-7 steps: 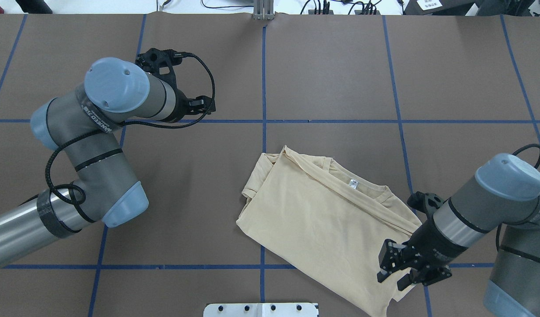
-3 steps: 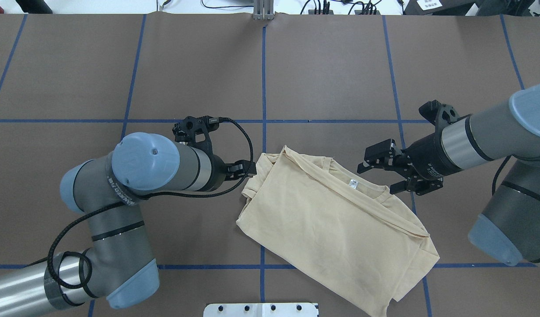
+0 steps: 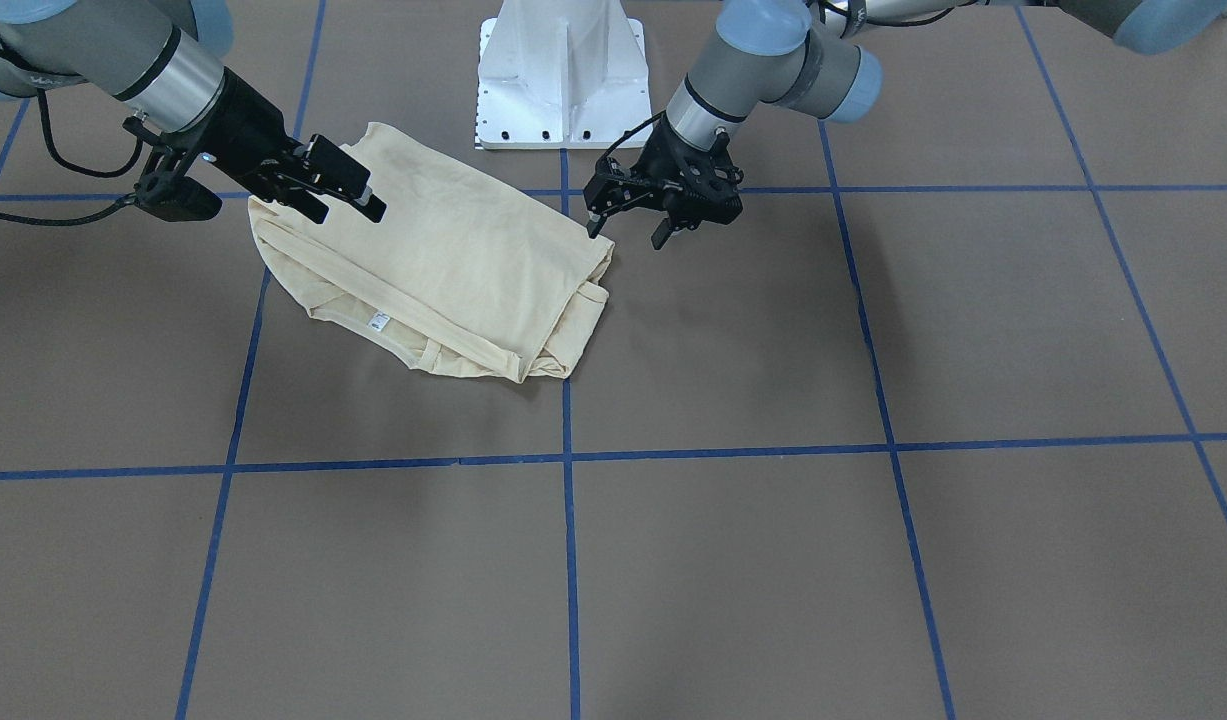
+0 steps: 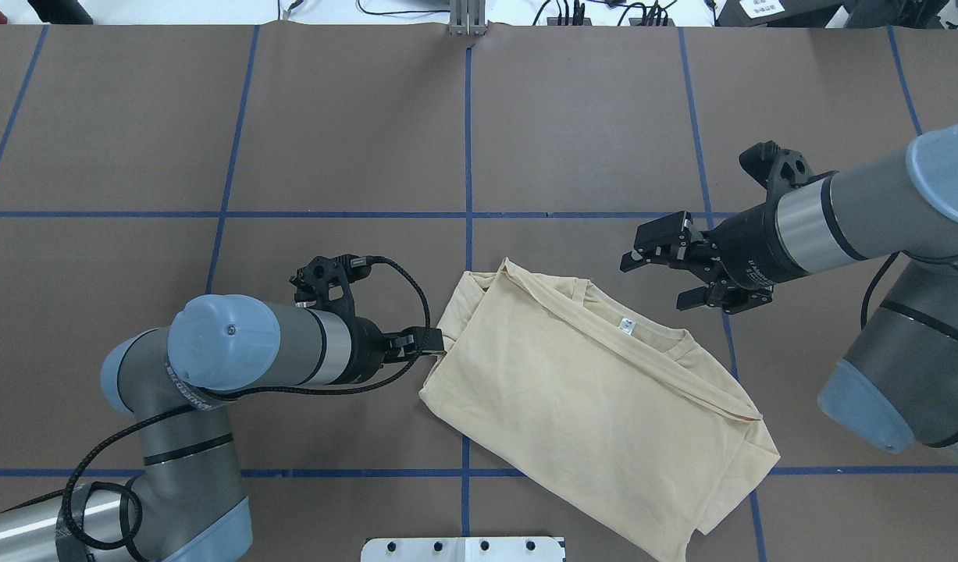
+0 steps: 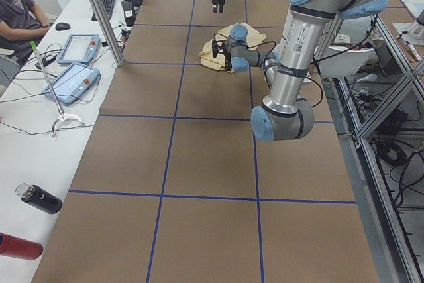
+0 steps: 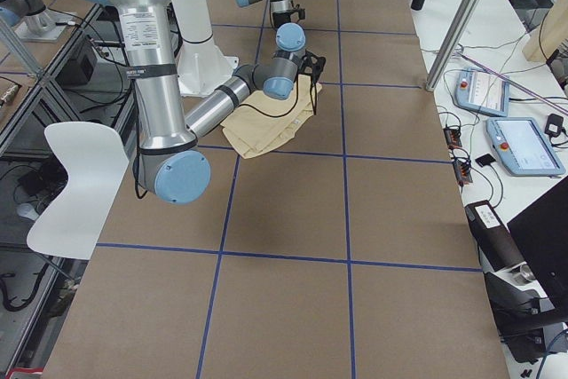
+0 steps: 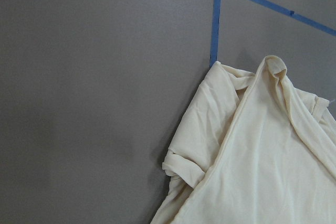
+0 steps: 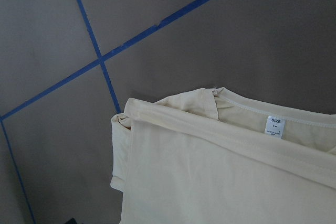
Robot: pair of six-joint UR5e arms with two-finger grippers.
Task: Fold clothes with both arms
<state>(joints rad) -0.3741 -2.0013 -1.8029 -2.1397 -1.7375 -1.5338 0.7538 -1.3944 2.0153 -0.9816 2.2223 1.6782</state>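
Near the middle of the brown table [image 4: 330, 117], the cream T-shirt [image 4: 588, 390] lay partly folded and slanted across the blue tape lines, its printed front hidden and its neck label [image 4: 625, 325] showing at the collar on the far edge. The left gripper [image 3: 625, 236] hovered at the shirt's bunched end, jaws apart, both fingers still above the cloth where a rolled sleeve cuff [image 7: 181, 163] stuck out from under the top layer. The right gripper [image 4: 652, 282] hovered off the garment, beyond the collar, with its jaws spread wide and nothing between them. The main risk appeared to be on the left: closing there could catch only the loose cuff or a single layer, and lifting that would pull the stacked fold apart instead of carrying it over. With the right gripper not yet on the fabric, a one-sided pull would also likely drag the shirt askew. Thin cloth lying flat might slip from the fingers altogether.
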